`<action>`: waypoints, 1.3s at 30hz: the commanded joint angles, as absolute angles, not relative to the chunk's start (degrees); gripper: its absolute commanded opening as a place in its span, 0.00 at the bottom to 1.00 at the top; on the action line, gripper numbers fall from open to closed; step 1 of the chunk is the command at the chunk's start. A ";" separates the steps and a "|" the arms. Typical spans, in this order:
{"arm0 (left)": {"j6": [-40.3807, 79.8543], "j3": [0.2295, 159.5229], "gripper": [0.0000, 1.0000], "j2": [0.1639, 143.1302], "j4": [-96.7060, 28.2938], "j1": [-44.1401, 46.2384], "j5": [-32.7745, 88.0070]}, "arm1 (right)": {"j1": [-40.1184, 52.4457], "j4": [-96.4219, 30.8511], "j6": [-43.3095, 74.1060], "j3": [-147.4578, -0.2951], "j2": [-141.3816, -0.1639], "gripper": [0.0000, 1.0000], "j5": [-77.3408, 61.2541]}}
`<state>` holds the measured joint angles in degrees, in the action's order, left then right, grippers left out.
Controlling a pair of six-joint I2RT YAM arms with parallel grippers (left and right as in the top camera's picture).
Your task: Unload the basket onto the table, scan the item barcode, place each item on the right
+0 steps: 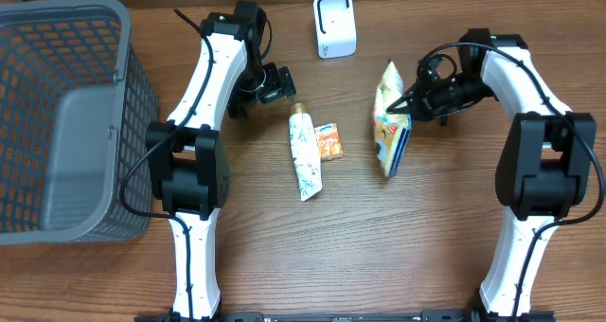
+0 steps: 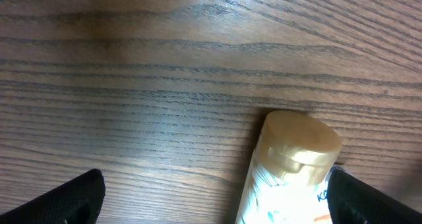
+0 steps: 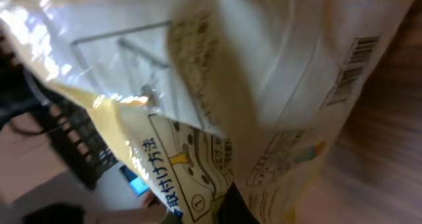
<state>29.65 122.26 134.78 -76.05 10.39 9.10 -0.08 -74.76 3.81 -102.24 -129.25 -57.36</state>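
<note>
On brown wood table (image 1: pixel 426 256): yellow-and-white packet pinched tight in right gripper (image 1: pixel 405 104), tipped up on its edge, a bit away from white scanner (image 1: pixel 334 26). Left gripper (image 1: pixel 281 83) wide open, right by gold cap of tube (image 1: pixel 304 156).

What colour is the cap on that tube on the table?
The cap is pale gold; the left wrist view shows it best.
</note>
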 commanded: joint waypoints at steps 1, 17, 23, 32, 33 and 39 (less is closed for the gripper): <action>29.78 121.97 1.00 133.73 -76.01 10.15 8.38 | 2.81 -75.81 -0.51 -102.08 -127.26 0.04 -71.96; 29.78 121.97 1.00 133.73 -76.01 10.15 8.38 | 16.43 -67.24 2.79 -101.95 -127.52 0.04 -74.72; 29.78 121.97 1.00 133.73 -76.01 10.15 8.38 | 16.45 -62.87 10.85 -101.58 -128.07 0.04 -66.76; 29.78 121.97 1.00 133.73 -76.01 10.15 8.36 | 16.43 -58.65 17.34 -95.90 -128.07 0.04 -50.22; 29.78 121.97 1.00 133.73 -76.01 10.15 8.38 | 16.43 -59.09 18.31 -95.98 -128.05 0.05 -45.21; 29.78 121.97 1.00 133.73 -76.01 10.15 8.38 | 15.99 -63.07 18.24 -99.20 -127.92 0.23 -31.03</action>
